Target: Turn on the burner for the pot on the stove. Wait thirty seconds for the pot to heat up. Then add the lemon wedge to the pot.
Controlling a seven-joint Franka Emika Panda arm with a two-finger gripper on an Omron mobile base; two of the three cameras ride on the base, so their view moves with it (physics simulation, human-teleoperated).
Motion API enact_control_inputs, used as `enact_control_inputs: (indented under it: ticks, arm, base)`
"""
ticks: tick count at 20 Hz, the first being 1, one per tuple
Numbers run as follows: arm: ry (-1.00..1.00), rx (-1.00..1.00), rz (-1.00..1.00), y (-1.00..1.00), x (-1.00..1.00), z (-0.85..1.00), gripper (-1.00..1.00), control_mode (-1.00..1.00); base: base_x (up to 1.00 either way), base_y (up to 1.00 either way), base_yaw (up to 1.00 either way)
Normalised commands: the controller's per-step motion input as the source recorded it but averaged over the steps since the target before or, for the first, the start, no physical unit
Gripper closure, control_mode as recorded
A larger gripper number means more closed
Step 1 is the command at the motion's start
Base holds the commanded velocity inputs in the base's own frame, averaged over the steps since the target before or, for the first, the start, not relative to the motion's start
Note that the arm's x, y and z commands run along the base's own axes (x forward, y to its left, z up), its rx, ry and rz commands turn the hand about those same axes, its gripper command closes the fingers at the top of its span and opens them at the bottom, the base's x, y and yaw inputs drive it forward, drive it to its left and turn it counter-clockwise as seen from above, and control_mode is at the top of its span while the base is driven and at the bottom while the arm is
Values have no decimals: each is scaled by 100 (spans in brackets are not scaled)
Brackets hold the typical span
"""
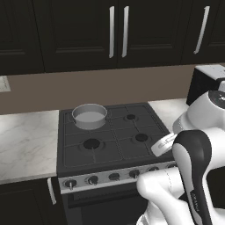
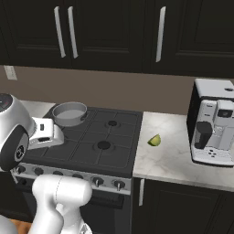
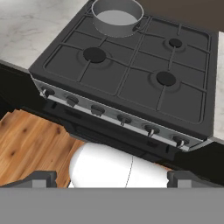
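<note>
Pot (image 1: 89, 116) sat on the stove's (image 3: 131, 83) back-left burner | lemon wedge (image 2: 155, 140) lay on the counter (image 2: 178, 155) right of it | gripper (image 3: 112, 178) hung above the knobs (image 3: 124, 119) — fingers wide apart

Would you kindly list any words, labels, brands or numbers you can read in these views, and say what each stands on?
There is no readable text.
The knobs on the stove: no legible markings.
The coffee machine: no brand or label can be made out.
The pot: plain, unmarked.
</note>
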Motion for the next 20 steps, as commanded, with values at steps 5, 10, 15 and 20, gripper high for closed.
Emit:
enact_control_inputs:
  ticks: [5, 10, 15, 20]
  arm:
    - [0, 0, 0, 0, 0, 0, -100, -100]
    - [0, 0, 0, 0, 0, 0, -100, -100]
    - [0, 0, 0, 0, 0, 0, -100, -100]
    - [0, 0, 0, 0, 0, 0, -100, -100]
  base:
    - [0, 0, 0]
    - [0, 0, 0]
    - [0, 0, 0]
    - [0, 0, 0]
